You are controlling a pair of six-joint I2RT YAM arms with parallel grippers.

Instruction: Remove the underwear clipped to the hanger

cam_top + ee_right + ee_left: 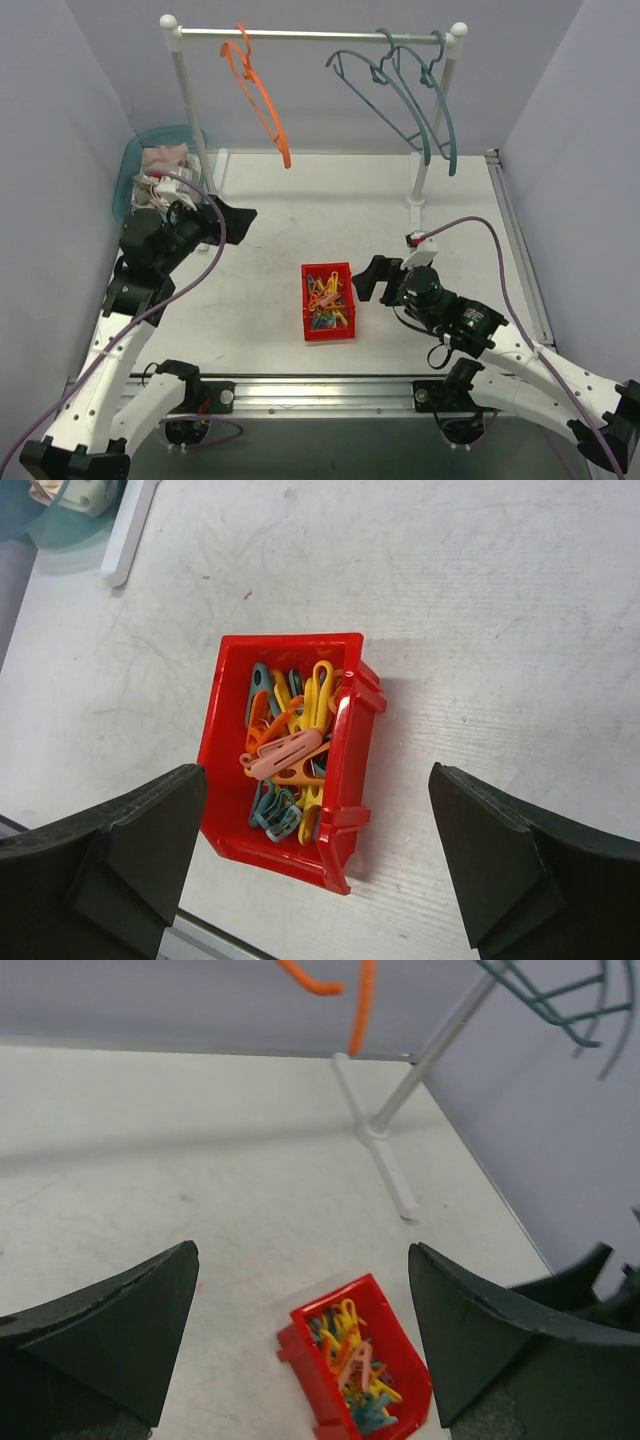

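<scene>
Tabletop white, scuffed; walls lilac; left gripper, right gripper spread wide; underwear perhaps in basket.

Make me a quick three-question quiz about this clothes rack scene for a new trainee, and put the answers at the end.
1. Multiple choice: how many hangers hang on the white tube rack? A two, B three, C four.
2. True or false: the thin orange plastic hanger has a garment clipped to it.
3. Fill in: the small red plastic bin on the table holds coloured plastic ____.
Key: 1 B. 2 false, it hangs bare. 3 clips.
</scene>
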